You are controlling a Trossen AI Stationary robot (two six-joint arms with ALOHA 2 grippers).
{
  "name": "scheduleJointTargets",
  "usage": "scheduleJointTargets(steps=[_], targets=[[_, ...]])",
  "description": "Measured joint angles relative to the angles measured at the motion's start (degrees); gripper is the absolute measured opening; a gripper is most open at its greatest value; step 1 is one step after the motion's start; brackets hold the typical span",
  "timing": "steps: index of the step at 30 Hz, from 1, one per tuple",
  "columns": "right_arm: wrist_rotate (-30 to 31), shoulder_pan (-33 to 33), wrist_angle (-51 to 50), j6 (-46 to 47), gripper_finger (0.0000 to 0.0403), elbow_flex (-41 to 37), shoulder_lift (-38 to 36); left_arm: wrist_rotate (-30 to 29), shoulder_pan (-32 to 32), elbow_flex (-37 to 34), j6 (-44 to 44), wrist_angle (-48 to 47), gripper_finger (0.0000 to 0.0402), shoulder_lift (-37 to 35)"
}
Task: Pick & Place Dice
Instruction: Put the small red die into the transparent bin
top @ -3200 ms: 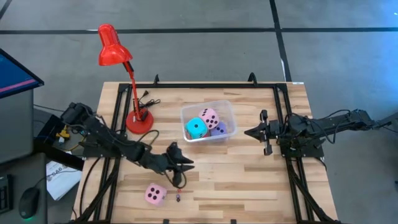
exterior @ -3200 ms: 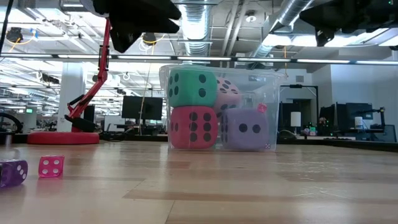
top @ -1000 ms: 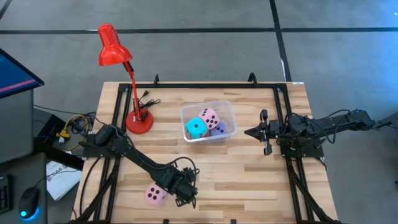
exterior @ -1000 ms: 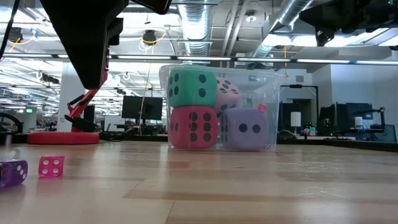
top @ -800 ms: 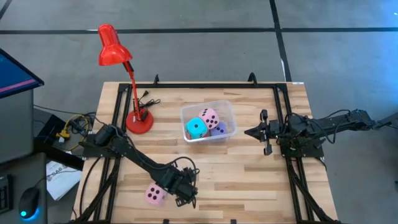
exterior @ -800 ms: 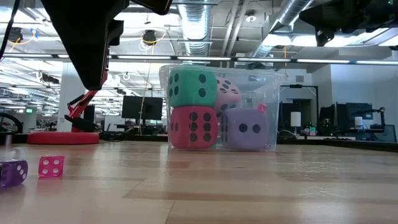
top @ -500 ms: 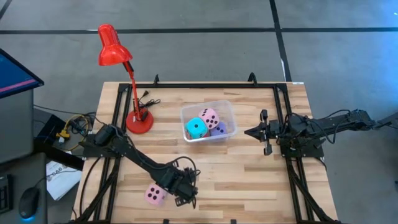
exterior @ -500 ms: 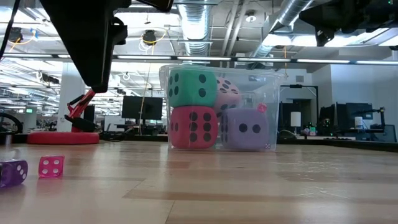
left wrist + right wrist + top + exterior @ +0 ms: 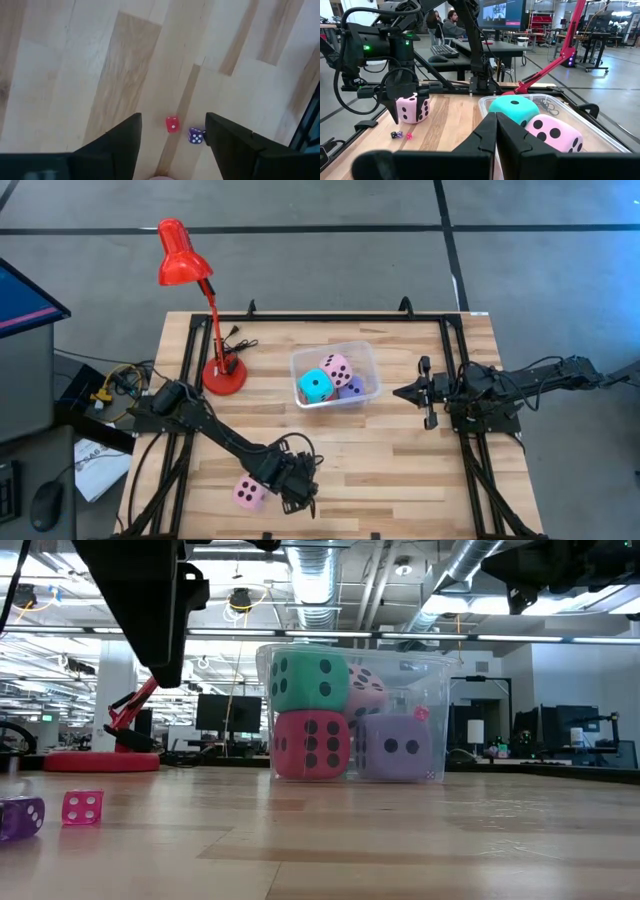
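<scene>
One pink die (image 9: 250, 493) rests on the table near its front edge; it also shows in the right wrist view (image 9: 413, 107). A cyan die (image 9: 316, 386), a second pink die (image 9: 337, 369), a lavender die (image 9: 353, 388) and a red die (image 9: 310, 745) sit in a clear bin (image 9: 365, 357) at mid-table. My left gripper (image 9: 294, 494) is just right of the loose pink die. It points down, open (image 9: 172, 145) and empty, and touches nothing. My right gripper (image 9: 403, 392) hovers right of the bin, shut (image 9: 496, 131) and empty.
Two tiny dice, one red-pink (image 9: 172, 124) and one purple (image 9: 196, 135), lie on the wood below my left gripper's open fingers. A red desk lamp (image 9: 205, 310) stands at the far left. Black rails (image 9: 460, 430) run along both table sides. People sit at desks beyond the table (image 9: 451, 21).
My left arm has edged slightly toward the table's front edge, above the tiny dice. The dice and my right arm have stayed where they were.
</scene>
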Motion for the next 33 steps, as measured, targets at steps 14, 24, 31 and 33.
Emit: scheduleJointTargets(steps=[14,24,31,33], targets=[[-0.02,-0.02,-0.53,0.00,0.0005,0.00,-0.01,-5.79,-0.36,-0.89,-1.66,2.07,0.0192,-0.02],[-0.02,-0.02,-0.81,0.00,0.0005,0.00,-0.01,-3.99,-0.30,-5.06,-4.77,3.06,0.0176,-0.07],[-0.02,-0.02,-0.85,0.00,0.0005,0.00,0.01,-1.20,-0.55,-9.20,-7.21,6.48,0.0177,-0.07],[-0.02,-0.02,-0.85,0.00,0.0005,0.00,0.01,-0.52,-0.55,-9.87,-7.21,7.25,0.0177,-0.07]])
